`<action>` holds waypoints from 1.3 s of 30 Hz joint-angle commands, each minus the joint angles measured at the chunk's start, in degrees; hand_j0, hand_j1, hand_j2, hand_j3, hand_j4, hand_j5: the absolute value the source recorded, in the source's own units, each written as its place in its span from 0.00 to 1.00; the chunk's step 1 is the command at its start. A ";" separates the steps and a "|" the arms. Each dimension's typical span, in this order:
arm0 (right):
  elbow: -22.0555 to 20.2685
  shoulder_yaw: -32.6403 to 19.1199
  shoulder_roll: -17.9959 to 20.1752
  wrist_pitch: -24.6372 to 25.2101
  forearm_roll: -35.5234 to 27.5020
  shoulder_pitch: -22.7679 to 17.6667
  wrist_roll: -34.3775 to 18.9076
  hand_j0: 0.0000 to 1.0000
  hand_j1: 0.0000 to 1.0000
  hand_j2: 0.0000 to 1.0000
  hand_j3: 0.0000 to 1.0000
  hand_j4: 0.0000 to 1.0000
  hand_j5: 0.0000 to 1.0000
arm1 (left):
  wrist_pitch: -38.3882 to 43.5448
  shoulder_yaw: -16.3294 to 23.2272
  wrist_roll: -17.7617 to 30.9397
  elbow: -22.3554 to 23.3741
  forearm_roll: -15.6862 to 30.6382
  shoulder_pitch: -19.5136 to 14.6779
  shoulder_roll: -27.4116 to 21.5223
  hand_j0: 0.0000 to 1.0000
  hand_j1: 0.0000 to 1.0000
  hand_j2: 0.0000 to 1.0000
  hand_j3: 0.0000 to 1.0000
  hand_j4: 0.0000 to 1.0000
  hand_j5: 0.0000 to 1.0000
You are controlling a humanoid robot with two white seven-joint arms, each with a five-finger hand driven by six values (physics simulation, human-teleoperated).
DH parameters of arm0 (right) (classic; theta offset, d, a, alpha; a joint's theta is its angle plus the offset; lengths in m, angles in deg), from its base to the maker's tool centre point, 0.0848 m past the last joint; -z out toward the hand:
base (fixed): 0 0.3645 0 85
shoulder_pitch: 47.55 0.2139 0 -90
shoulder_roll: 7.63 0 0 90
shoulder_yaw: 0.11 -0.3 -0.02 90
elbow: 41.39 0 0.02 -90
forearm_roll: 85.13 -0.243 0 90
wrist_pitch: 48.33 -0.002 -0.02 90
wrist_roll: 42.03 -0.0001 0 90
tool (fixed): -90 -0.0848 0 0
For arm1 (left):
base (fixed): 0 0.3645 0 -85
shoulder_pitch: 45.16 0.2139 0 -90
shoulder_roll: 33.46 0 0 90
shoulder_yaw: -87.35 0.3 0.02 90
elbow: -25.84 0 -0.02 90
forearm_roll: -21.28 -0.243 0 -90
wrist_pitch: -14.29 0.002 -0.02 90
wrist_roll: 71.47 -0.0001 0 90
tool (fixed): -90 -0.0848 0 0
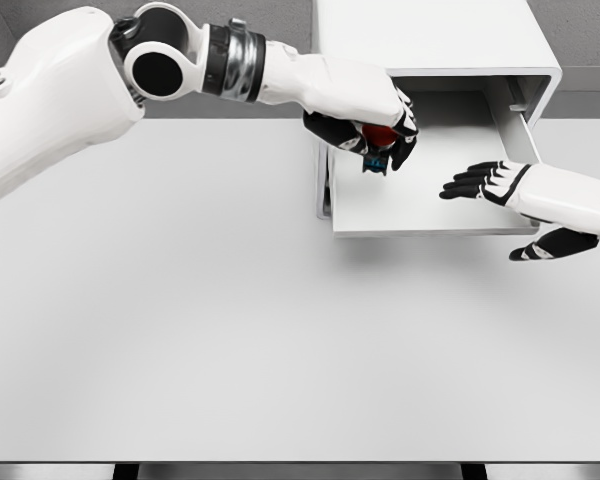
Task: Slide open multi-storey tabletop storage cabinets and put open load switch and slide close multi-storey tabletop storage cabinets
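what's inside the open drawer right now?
The open drawer shows a bare white floor, with nothing resting on it. The left hand holds the red load switch over its left end; the floor there is covered. The right hand hovers at its right edge.

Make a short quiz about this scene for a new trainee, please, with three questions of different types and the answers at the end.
1. True or false: the drawer of the cabinet is pulled open.
2. Which robot hand holds the switch? A) left B) right C) neither
3. Fill the gap: the fingers of the right robot hand are spread and hold ____.

Key
1. True. The drawer stands out from the cabinet over the table.
2. A. The left robot hand grips the switch, red and dark, over the drawer's left part.
3. Nothing. This hand hovers at the drawer's right side.
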 commanded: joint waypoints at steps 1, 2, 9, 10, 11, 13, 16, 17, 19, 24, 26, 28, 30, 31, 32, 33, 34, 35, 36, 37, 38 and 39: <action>-0.01 -0.08 0.05 0.03 -0.39 0.00 0.05 1.00 1.00 1.00 1.00 1.00 1.00 | 0.15 -0.09 -0.04 0.71 0.28 0.00 0.38 0.44 0.44 0.44 0.44 0.44 0.44; -0.01 -0.08 0.05 0.03 -0.39 0.00 0.05 1.00 1.00 1.00 1.00 1.00 1.00 | 0.15 -0.09 -0.04 0.71 0.28 0.00 0.38 0.44 0.44 0.44 0.44 0.44 0.44; -0.01 -0.08 -0.04 0.03 -0.39 -0.09 0.05 1.00 1.00 1.00 1.00 1.00 1.00 | 0.15 -1.06 -0.22 1.50 0.28 0.09 0.91 1.00 1.00 1.00 1.00 1.00 1.00; -0.01 -0.08 -0.04 0.03 -0.39 0.00 0.05 1.00 1.00 1.00 1.00 1.00 1.00 | 0.15 -1.15 -0.30 1.50 0.28 0.09 0.91 1.00 1.00 1.00 1.00 1.00 1.00; -0.01 -0.08 -0.04 0.03 -0.39 0.00 0.05 1.00 1.00 1.00 1.00 1.00 1.00 | 0.15 -1.24 -0.30 1.50 0.46 0.09 0.82 1.00 1.00 1.00 1.00 1.00 1.00; -0.01 -0.08 -0.12 0.03 -0.39 -0.09 0.05 1.00 1.00 1.00 1.00 1.00 1.00 | 0.15 -1.32 -0.57 1.33 0.72 0.09 0.91 1.00 1.00 1.00 1.00 1.00 1.00; -0.01 -0.08 -0.12 0.03 -0.39 0.00 0.05 1.00 1.00 1.00 1.00 1.00 1.00 | 0.15 -2.73 -0.65 0.10 1.07 0.35 0.73 1.00 1.00 1.00 1.00 1.00 1.00; -0.01 -0.08 -0.12 0.03 -0.39 0.00 0.05 1.00 1.00 1.00 1.00 1.00 1.00 | 0.15 -3.43 -0.66 -1.75 1.42 0.44 0.21 1.00 1.00 1.00 1.00 1.00 1.00; -0.01 -0.08 -0.12 0.03 -0.39 -0.09 0.05 1.00 1.00 1.00 1.00 1.00 1.00 | 0.15 -3.52 -0.57 -6.49 3.18 0.62 -2.60 1.00 1.00 1.00 1.00 1.00 1.00; -0.01 -0.08 -0.30 0.03 -0.39 -0.09 -0.04 1.00 1.00 1.00 1.00 1.00 1.00 | 0.15 -4.57 -0.57 -18.88 7.05 0.70 -11.30 1.00 1.00 1.00 1.00 1.00 1.00; 0.08 -0.08 -0.56 0.03 -0.39 0.00 -0.04 1.00 1.00 1.00 1.00 1.00 1.00 | 0.15 -5.72 -0.57 -25.39 9.42 0.88 -19.73 1.00 1.00 1.00 1.00 1.00 1.00; 0.08 -0.17 -0.91 0.03 -0.39 0.00 -0.04 1.00 1.00 1.00 1.00 1.00 1.00 | 0.15 -10.37 -0.66 -30.58 11.53 5.18 -30.90 1.00 1.00 1.00 1.00 1.00 1.00; 0.25 -0.69 -1.18 0.03 -0.39 0.18 -0.13 1.00 1.00 1.00 1.00 1.00 1.00 | 0.15 -20.83 -1.18 -32.07 13.37 16.60 -39.34 1.00 1.00 1.00 1.00 1.00 1.00; 0.34 -0.69 -1.53 0.03 -0.39 0.27 -0.30 1.00 1.00 1.00 1.00 1.00 1.00 | 0.15 -26.36 -1.18 -32.07 13.64 23.81 -43.65 1.00 1.00 1.00 1.00 1.00 1.00; 0.43 -0.69 -1.62 0.03 -0.39 0.35 -0.48 1.00 1.00 1.00 1.00 1.00 1.00 | 0.15 -30.23 -1.01 -31.99 13.64 29.26 -44.09 1.00 1.00 1.00 1.00 1.00 1.00; 0.61 -0.69 -1.97 0.03 -0.39 0.44 -0.57 1.00 1.00 1.00 1.00 1.00 1.00 | 0.15 -33.75 -0.74 -31.90 13.55 34.97 -44.09 1.00 1.00 1.00 1.00 1.00 1.00; 0.69 -0.69 -2.06 0.03 -0.39 0.53 -0.57 1.00 1.00 1.00 1.00 1.00 1.00 | 0.15 -36.13 -0.66 -31.46 13.55 40.33 -44.18 1.00 1.00 1.00 1.00 1.00 1.00; 0.69 -0.69 -2.06 0.03 -0.39 0.70 -0.57 1.00 1.00 1.00 1.00 1.00 1.00 | 0.15 -36.83 -0.57 -30.67 13.55 42.98 -44.18 1.00 1.00 1.00 1.00 1.00 1.00; 0.69 -0.78 -2.23 0.03 -0.39 0.70 -0.66 1.00 1.00 1.00 1.00 1.00 1.00 | 0.15 -36.83 -0.48 -29.18 13.46 44.65 -44.09 1.00 1.00 1.00 1.00 1.00 1.00; 1.04 -0.78 -2.41 0.03 -0.39 0.70 -0.66 1.00 1.00 1.00 1.00 1.00 1.00 | 0.15 -36.92 -0.48 -28.20 13.46 45.53 -43.74 1.00 1.00 1.00 1.00 1.00 1.00; 1.22 -0.78 -2.50 0.03 -0.39 0.70 -0.66 1.00 1.00 1.00 1.00 1.00 1.00 | 0.15 -36.92 -0.48 -28.20 13.46 46.23 -43.47 1.00 1.00 1.00 1.00 1.00 1.00; 1.66 -0.87 -2.93 0.03 -0.39 0.70 -0.74 1.00 1.00 1.00 1.00 1.00 1.00 | 0.15 -37.18 -0.48 -28.12 13.46 47.29 -43.39 1.00 1.00 1.00 1.00 1.00 1.00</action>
